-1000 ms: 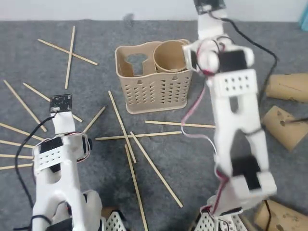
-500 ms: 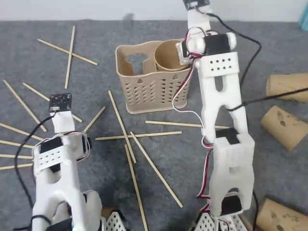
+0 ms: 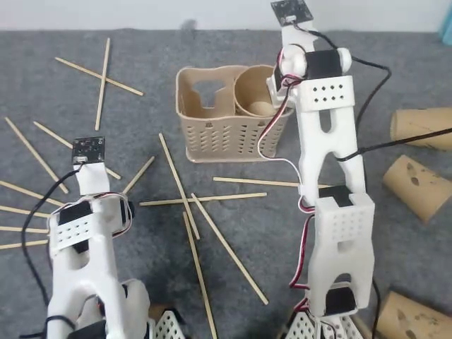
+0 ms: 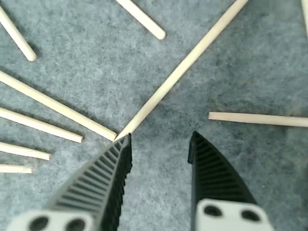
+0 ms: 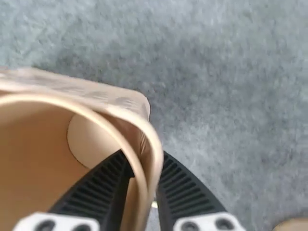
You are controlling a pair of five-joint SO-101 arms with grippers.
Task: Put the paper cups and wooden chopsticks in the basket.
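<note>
1. Right gripper [image 5: 144, 164]: closed across the corner of the basket [image 5: 110, 98]. One finger sits inside the paper cup [image 5: 48, 159] and the other outside the basket wall. Cup rim and basket wall both lie between the fingers. Contact is blurred, so the pads probably press both layers, but only the hold on the cup wall is certain.
2. High view: the paper cup [image 3: 256, 90] stands upright in the basket [image 3: 226, 134], in the compartment on the right arm [image 3: 325, 141] side. The basket sits on the grey mat [image 3: 141, 141], upper centre.
3. Left gripper [image 4: 159, 142]: fingers apart, nothing between them, low over the mat. One fingertip is just beside the ends of a long diagonal chopstick [image 4: 187, 60] and a second chopstick [image 4: 53, 106]. A third chopstick [image 4: 260, 119] lies near the other finger.
4. Loose chopsticks on the mat: a crossed pair [image 3: 104, 74] upper left, a fan of several [image 3: 28, 187] along the left edge, and a cluster [image 3: 176, 187] in front of the basket.
5. Three more cups lie on their sides at the right: far one [image 3: 420, 127], middle one [image 3: 417, 185], near one [image 3: 409, 318]. All are well apart from the basket.
</note>
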